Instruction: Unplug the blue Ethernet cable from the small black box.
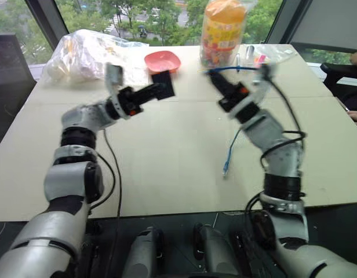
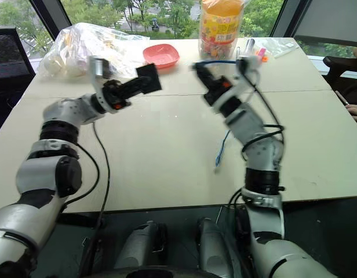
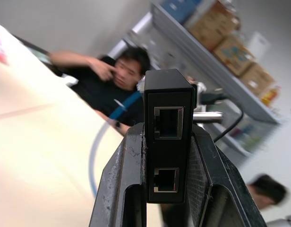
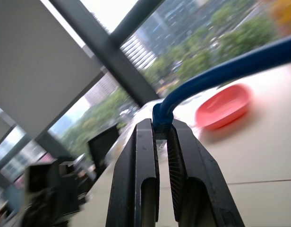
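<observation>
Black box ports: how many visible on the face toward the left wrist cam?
2, both empty, on the small black box clamped in the left hand: one upper, one lower. Some other faces are hidden.

1. Left arm up and bent, left gripper angled inward toward the right one, fingers clamped tight.
2. Right arm raised too, right gripper tilted up and inward, fingers pinched shut.
3. Grippers well apart.

No text, brand or number can be read anywhere in these pictures. The yellow-and-orange jar at the top centre of the head views carries a printed label, but its marks are too blurred to make out. The cardboard boxes on the shelf at the upper right of the left wrist view show no legible lettering either.
</observation>
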Available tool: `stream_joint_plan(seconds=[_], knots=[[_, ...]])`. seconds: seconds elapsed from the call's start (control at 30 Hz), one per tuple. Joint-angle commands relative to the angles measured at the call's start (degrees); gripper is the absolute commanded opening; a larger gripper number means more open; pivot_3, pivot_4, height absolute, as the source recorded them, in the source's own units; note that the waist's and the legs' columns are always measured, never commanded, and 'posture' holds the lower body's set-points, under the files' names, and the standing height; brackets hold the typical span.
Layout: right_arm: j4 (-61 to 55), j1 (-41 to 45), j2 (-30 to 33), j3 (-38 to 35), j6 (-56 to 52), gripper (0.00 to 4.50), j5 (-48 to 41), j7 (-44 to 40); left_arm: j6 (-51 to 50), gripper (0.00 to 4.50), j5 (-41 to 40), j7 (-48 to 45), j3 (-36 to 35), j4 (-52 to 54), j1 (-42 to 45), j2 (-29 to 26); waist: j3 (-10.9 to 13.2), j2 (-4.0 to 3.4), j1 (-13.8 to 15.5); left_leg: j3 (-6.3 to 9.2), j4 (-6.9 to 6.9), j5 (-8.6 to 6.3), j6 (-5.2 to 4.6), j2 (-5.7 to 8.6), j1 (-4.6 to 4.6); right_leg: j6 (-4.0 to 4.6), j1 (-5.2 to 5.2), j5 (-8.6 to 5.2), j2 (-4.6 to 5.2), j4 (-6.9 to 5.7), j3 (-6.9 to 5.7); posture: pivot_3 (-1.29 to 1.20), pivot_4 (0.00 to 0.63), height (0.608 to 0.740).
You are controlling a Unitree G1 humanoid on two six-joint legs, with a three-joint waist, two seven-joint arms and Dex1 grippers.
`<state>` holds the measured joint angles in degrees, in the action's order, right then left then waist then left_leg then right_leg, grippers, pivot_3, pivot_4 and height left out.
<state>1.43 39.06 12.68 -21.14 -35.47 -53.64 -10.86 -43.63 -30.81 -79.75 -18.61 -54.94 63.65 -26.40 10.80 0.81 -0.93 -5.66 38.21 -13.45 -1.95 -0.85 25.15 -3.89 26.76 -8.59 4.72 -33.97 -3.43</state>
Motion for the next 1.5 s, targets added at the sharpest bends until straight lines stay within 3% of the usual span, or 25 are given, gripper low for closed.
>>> stream_joint_plan(seconds=[0.03,0.1,0.2,0.43,0.57,0.67,0.73,0.77,0.83,0.93,1.03,1.27,1.3,1.5], knots=[[0.2,2.3,-0.8,1.1,0.8,0.02,0.2,-1.5,0.0,0.49,-2.1,-0.1,-0.1,2.8,0.5,2.1,0.0,0.00,0.1,0.01,0.00,0.00,0.00,-0.01,-0.01,-0.01,0.00,0.00,-0.01,-0.04,0.00,0.00,0.150,0.740],[1.4,3.0,-0.3,1.0,1.2,0.02,1.1,-2.1,2.5,0.49,-0.3,1.7,1.2,4.7,-0.8,2.6,0.0,-0.01,0.0,0.01,0.00,0.00,0.00,-0.02,-0.01,0.00,0.00,0.00,-0.03,-0.06,0.00,0.00,0.150,0.740],[7.6,4.3,3.2,2.7,1.5,0.02,6.6,-2.3,19.8,0.49,10.8,11.5,9.6,11.8,-5.5,6.5,0.0,-0.01,0.0,-0.03,0.01,0.00,0.00,-0.01,-0.03,0.00,-0.02,0.01,0.00,-0.04,0.03,0.00,0.150,0.740],[33.7,11.9,8.8,6.6,6.3,0.02,21.7,-0.9,33.3,0.49,14.3,21.7,13.7,22.8,-12.4,15.5,0.0,-0.01,0.2,-0.13,0.04,0.01,-0.01,0.01,0.08,0.03,0.06,0.02,0.05,0.01,0.06,0.00,0.150,0.740],[44.2,15.9,9.6,8.2,12.1,1.57,28.0,-2.7,38.4,0.49,16.1,28.1,15.2,25.0,-14.2,19.2,0.0,-0.01,0.0,-0.13,0.01,0.01,-0.02,0.02,0.07,-0.08,0.06,0.07,0.00,0.01,0.06,0.00,0.150,0.740],[46.7,16.8,9.6,9.0,14.0,3.21,31.1,-3.2,41.9,0.49,18.3,30.9,17.2,24.4,-15.0,20.9,0.0,-0.01,-0.1,-0.15,0.01,0.00,-0.03,-0.01,0.04,-0.20,0.06,0.14,-0.04,-0.02,0.06,0.00,0.150,0.740],[44.5,15.4,9.7,11.1,13.6,4.31,33.7,-4.1,45.2,0.49,20.6,32.9,18.9,22.6,-15.4,21.8,0.0,-0.02,0.0,-0.15,0.02,0.00,-0.04,-0.01,0.03,-0.21,0.06,0.14,-0.04,-0.04,0.06,0.00,0.150,0.740],[42.1,14.1,9.7,12.2,12.8,4.42,34.6,-4.9,47.1,0.49,21.7,33.9,19.6,21.3,-15.4,22.1,0.0,-0.02,0.0,-0.15,0.02,0.00,-0.03,-0.01,0.03,-0.21,0.05,0.14,-0.04,-0.04,0.06,0.00,0.150,0.740],[37.8,12.0,9.6,13.3,11.2,4.42,35.4,-6.2,50.0,0.49,23.2,35.9,20.2,18.9,-15.0,22.5,0.0,-0.02,0.1,-0.15,0.04,0.00,-0.04,-0.01,0.02,-0.21,0.04,0.14,-0.04,-0.04,0.06,0.00,0.150,0.740],[16.6,1.5,8.8,15.1,5.7,4.42,32.0,-9.6,56.6,0.49,26.2,43.2,19.7,7.5,-11.7,23.6,0.0,-0.01,0.5,-0.05,0.06,0.00,-0.04,0.00,0.04,-0.24,0.01,0.12,-0.03,-0.03,0.03,0.00,0.150,0.740],[6.0,-4.0,7.7,14.3,2.5,4.42,30.0,-9.3,60.3,0.49,27.6,46.8,19.4,-1.0,-9.5,24.1,0.0,-0.01,0.4,-0.01,0.06,-0.02,-0.06,0.00,0.10,-0.28,0.04,0.11,-0.01,-0.02,0.00,0.00,0.150,0.740],[-3.7,-9.6,6.4,13.1,-0.3,4.42,29.8,-6.9,62.6,0.49,27.9,46.4,18.7,-11.0,-7.8,23.9,0.0,-0.01,0.3,-0.04,0.11,-0.02,-0.06,-0.03,0.07,-0.23,0.03,0.12,0.00,-0.01,-0.06,0.00,0.150,0.740],[-4.2,-9.9,6.4,12.9,-0.5,4.50,29.7,-6.7,62.7,1.54,27.9,45.8,18.7,-11.2,-7.9,23.8,0.0,-0.01,0.3,-0.03,0.10,-0.02,-0.06,-0.04,0.07,-0.23,0.04,0.12,0.00,-0.01,-0.08,0.00,0.150,0.740],[-5.5,-11.2,6.4,12.8,-0.5,4.50,30.2,-6.3,62.3,3.84,27.0,44.9,17.7,-10.2,-8.7,22.8,0.0,-0.01,0.3,-0.04,0.10,-0.02,-0.06,-0.04,0.08,-0.22,0.04,0.12,0.02,-0.01,-0.09,0.00,0.150,0.740]])
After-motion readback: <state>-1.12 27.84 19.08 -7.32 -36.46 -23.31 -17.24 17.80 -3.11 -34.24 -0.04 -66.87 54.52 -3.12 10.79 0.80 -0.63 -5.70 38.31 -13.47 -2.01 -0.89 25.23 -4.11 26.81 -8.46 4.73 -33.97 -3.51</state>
